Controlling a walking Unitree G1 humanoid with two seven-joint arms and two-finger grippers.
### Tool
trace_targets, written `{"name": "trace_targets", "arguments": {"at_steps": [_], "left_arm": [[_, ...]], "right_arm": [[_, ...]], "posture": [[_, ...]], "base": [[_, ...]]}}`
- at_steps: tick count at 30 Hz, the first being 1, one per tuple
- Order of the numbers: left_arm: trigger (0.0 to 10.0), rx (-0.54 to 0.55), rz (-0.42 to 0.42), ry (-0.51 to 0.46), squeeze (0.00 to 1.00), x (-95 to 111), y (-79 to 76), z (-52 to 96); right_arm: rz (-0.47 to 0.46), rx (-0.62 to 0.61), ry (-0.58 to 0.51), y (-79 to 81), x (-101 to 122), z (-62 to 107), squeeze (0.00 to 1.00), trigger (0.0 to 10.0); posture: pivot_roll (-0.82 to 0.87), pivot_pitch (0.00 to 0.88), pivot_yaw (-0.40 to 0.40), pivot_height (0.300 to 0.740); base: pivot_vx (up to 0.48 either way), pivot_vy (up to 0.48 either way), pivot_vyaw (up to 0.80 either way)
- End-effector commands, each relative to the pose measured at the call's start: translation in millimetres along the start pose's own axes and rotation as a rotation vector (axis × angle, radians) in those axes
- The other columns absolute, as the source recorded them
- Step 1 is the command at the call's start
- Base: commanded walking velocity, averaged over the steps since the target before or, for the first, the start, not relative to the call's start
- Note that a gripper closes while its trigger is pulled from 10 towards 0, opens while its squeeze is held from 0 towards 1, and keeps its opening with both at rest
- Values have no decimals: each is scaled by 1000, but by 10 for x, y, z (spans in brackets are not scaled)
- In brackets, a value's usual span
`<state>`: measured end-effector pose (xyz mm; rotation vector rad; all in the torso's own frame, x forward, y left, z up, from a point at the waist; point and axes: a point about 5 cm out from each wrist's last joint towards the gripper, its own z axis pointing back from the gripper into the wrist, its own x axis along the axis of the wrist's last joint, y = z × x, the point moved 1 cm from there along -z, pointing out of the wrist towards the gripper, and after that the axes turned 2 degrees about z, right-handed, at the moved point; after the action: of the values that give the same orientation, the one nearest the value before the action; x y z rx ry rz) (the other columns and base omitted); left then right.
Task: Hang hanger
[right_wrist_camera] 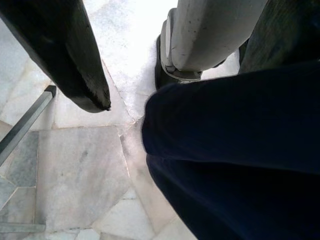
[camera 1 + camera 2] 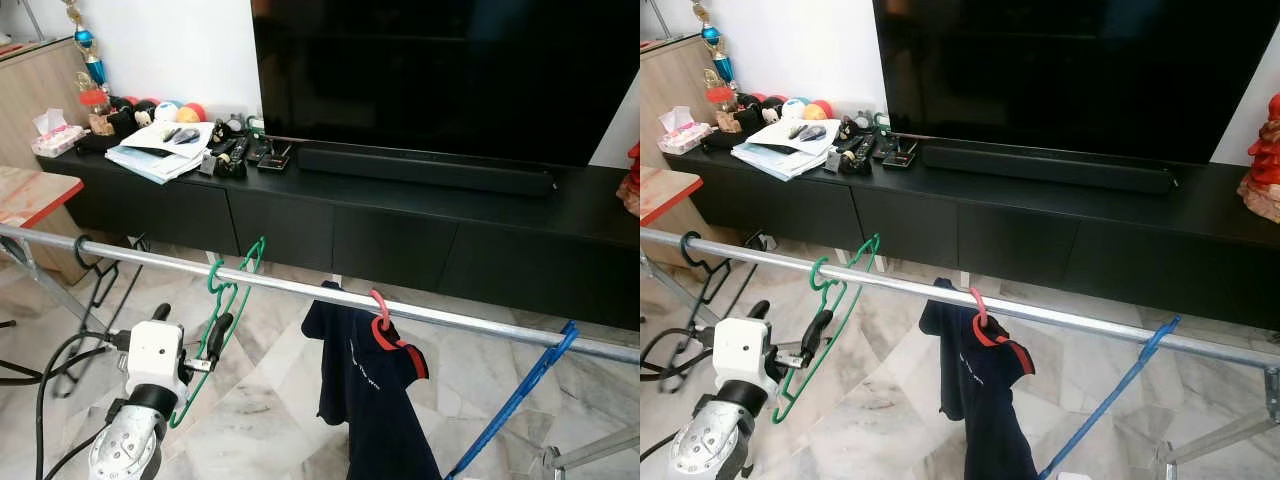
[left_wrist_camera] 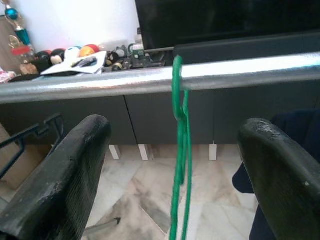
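Observation:
A green hanger [image 2: 228, 297] hangs by its hook on the silver rail [image 2: 460, 320] of a drying rack, left of the middle. My left gripper [image 2: 190, 320] is raised just in front of the rail. It stands open, one finger on each side of the green hanger [image 3: 179, 150], and neither finger touches it. In the right wrist view, my right gripper [image 1: 200, 95] hangs low over the marble floor with its fingers [image 1: 65, 50] wide apart. Navy cloth [image 1: 235, 150] lies in front of it.
A red hanger [image 2: 380, 308] carrying a navy shirt [image 2: 370, 390] hangs right of the green one. A black hanger [image 2: 95, 275] sits far left on the rail, and a blue hanger [image 2: 520, 395] slants down at the right. A black TV cabinet [image 2: 390, 240] stands behind.

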<state>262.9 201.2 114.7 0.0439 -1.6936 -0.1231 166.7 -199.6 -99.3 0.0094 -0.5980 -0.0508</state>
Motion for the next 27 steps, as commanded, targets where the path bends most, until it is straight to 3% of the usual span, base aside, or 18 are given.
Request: {"name": "trace_targets", "arguments": {"at_steps": [1,4,13,17,21,23,27], "left_arm": [[10000,-39,-19,5,0,13,-19,28],[10000,-78,-35,0,0,21,-75,53],[10000,-350,-167,-14,0,60,-363,253],[10000,-411,-186,4,0,34,-419,265],[10000,-529,-168,169,0,-192,-483,277],[10000,-526,-212,178,0,-237,-469,252],[10000,-433,-136,130,0,-168,-434,141]], "right_arm": [[7,3,12,14,-24,1,0,10000],[7,3,13,13,-25,1,0,10000],[11,4,13,12,-23,1,0,10000],[11,5,13,13,-20,0,0,10000],[12,6,12,16,-17,-1,0,10000],[12,5,12,17,-16,-1,0,10000],[6,1,12,15,-24,1,0,10000]], "posture": [[72,42,39,740],[72,42,38,740],[78,45,35,740],[78,44,33,740],[78,43,33,740],[78,43,33,740],[66,44,39,740]], "base": [[0,0,0],[0,0,0],[0,0,0],[0,0,0],[0,0,0],[0,0,0],[0,0,0]]}}
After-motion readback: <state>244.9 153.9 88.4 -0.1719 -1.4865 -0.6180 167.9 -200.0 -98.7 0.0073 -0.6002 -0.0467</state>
